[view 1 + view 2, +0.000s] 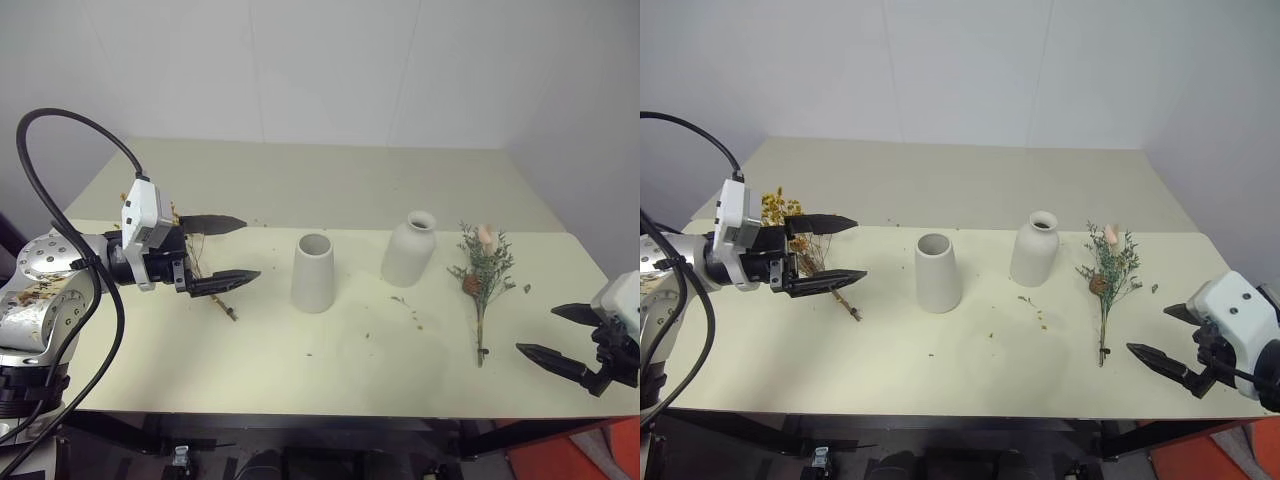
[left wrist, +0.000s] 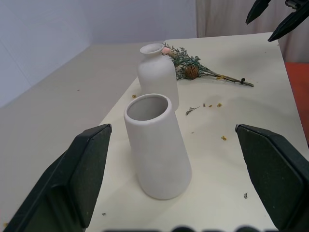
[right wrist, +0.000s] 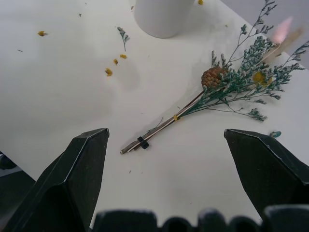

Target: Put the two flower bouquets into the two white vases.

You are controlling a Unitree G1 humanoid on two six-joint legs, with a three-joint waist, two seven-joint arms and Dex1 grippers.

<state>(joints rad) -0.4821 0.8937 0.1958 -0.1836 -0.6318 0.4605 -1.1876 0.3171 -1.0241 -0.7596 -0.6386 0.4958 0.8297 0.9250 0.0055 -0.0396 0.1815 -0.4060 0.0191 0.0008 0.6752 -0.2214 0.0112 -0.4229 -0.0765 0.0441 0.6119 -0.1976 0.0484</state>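
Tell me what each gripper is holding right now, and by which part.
Nothing. The left gripper is open above the yellow bouquet, and the right gripper is open near the green bouquet, which lies on the table.

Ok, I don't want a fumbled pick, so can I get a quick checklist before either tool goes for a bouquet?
1. Left tool open: ok.
2. Right tool open: ok.
3. Green bouquet lying flat on the table, stems toward the right tool, nothing on it: ok.
4. Yellow bouquet free to grasp: cannot tell, the left tool covers most of it.
5. Cone vase upright, mouth clear: ok.
6. Bottle vase upright: ok; whether its narrow neck takes a bunch: cannot tell.
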